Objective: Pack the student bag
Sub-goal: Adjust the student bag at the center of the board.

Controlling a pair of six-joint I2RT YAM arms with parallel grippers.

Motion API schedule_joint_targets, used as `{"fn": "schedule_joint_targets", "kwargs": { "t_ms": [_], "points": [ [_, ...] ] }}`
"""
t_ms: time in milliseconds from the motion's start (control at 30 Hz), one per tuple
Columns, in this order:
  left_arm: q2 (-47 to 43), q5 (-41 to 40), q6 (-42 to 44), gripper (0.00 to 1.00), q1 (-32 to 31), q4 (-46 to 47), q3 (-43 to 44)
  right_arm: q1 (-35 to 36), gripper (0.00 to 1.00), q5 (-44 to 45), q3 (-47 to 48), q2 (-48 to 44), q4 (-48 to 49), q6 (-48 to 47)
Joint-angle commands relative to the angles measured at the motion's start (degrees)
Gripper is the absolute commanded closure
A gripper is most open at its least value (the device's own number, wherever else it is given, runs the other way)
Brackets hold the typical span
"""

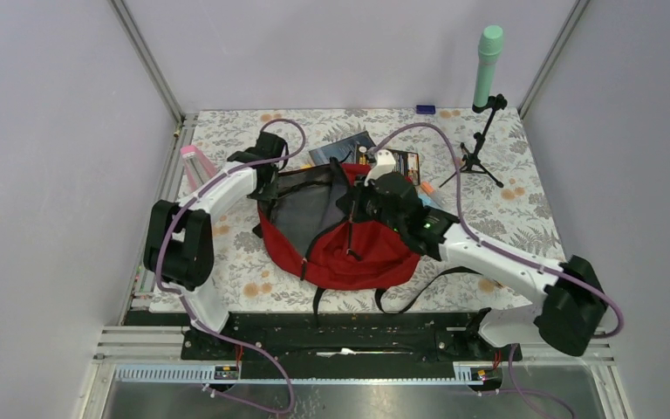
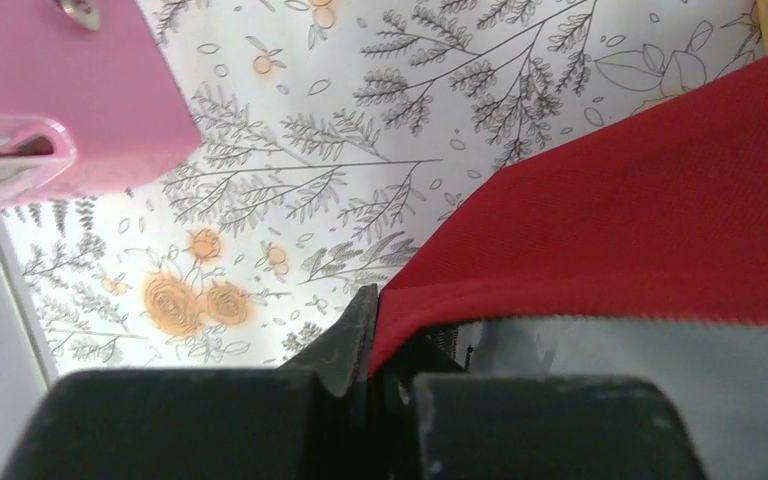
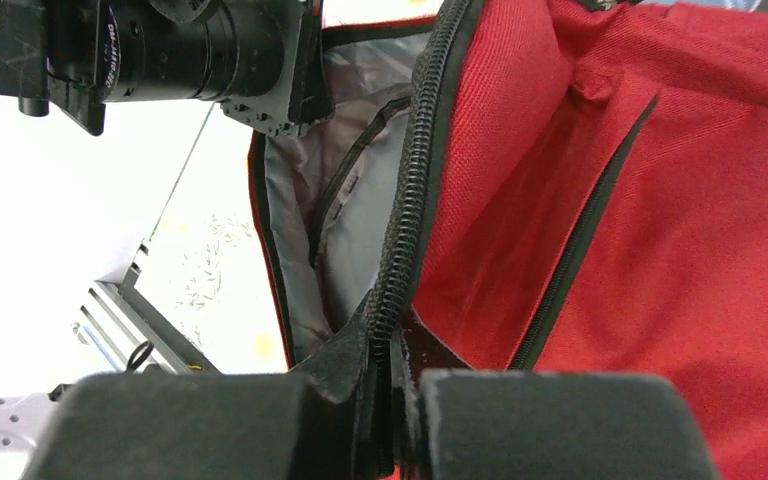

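Across the whole top view spreads the table [image 1: 532, 227], covered by a white cloth printed with grey ferns and orange flowers and fenced by pale lilac walls [image 1: 52, 105] with aluminium posts at the corners. The student bag [image 1: 349, 253] lies at its middle, red and slumped, its mouth pulled open so the grey lining shows, with black straps trailing off its near side. The left gripper [image 2: 378, 345] sits at the bag's far-left rim, fingers pressed together on the red fabric edge where it meets the lining. The right gripper [image 3: 388, 345] is at the bag's far-right rim, pinched tight on the black zipper tape. Right of the bag and further back stands a small black tripod stand [image 1: 481, 148] carrying an upright mint-green cylinder [image 1: 488, 52]. A pink case [image 1: 194, 161] lies just left of the bag. Dark printed booklets [image 1: 342, 147] poke out behind the bag, partly covered by it and by the right arm, their print unreadable. A tiny blue object [image 1: 425, 109] lies beyond the bag by the far wall. From above, both sets of fingers are hidden under the wrists, and only the wrist cameras show the grips. The left wrist view cuts the case off at the frame corner. The right wrist view also shows the left arm's black wrist at the bag's left rim.
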Motion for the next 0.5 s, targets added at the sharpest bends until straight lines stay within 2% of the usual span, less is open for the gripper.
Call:
{"fn": "schedule_joint_targets", "kwargs": {
  "t_ms": [0,133,333,467],
  "points": [
    [-9.5,-7.6,1.2,1.00,0.5,-0.1,-0.5,-1.2,1.00,1.0,0.3,-8.6,-3.3,-4.6],
    [-18.5,-10.5,1.7,1.00,3.2,-1.3,-3.9,-2.2,1.00,5.2,0.9,-15.0,-12.4,-7.6],
    [-30.4,-8.1,-0.3,1.00,13.8,-0.4,-16.1,-4.1,1.00,12.1,0.4,-28.0,-25.2,-11.1],
    [-33.7,-6.6,-1.9,1.00,17.6,-0.6,-16.0,-4.1,1.00,16.6,0.9,-34.1,-30.1,-11.8]
  ]
}}
